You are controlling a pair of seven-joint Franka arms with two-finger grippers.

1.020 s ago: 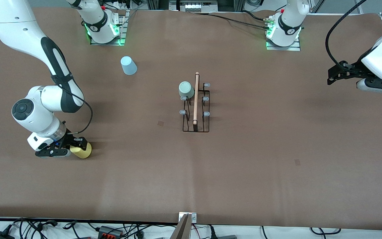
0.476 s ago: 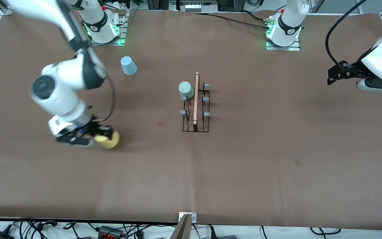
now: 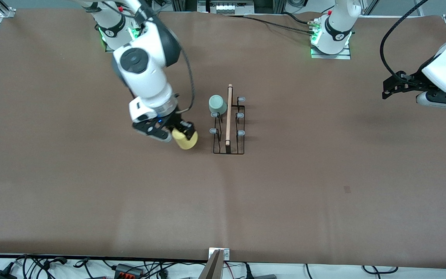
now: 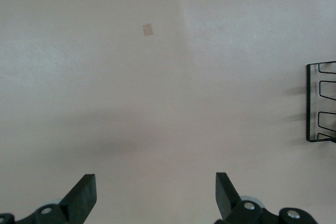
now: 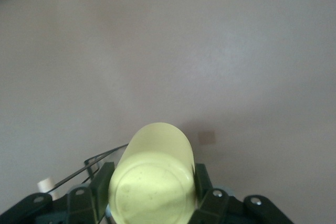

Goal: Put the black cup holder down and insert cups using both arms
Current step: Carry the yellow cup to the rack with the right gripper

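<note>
The black cup holder (image 3: 228, 152) stands mid-table, its light wooden handle (image 3: 229, 116) on top. A pale green cup (image 3: 216, 104) sits upside down on one of its pegs at the end nearest the robots' bases. My right gripper (image 3: 181, 132) is shut on a yellow cup (image 3: 186, 140), held in the air beside the holder on the right arm's side. In the right wrist view the yellow cup (image 5: 153, 177) fills the space between the fingers (image 5: 102, 182). My left gripper (image 3: 391, 86) waits open over the left arm's end of the table; between its fingertips (image 4: 86, 190) there is nothing. An edge of the holder (image 4: 308, 103) shows there.
Brown paper covers the table (image 3: 285, 201). A small dark patch (image 3: 347, 189) marks it toward the left arm's end. Both arm bases (image 3: 331, 38) stand along the edge farthest from the front camera. Cables (image 3: 130, 267) lie off the near edge.
My right arm has lifted the yellow cup from near the right arm's end of the table and swung it across to just beside the holder. The left arm has not moved.
</note>
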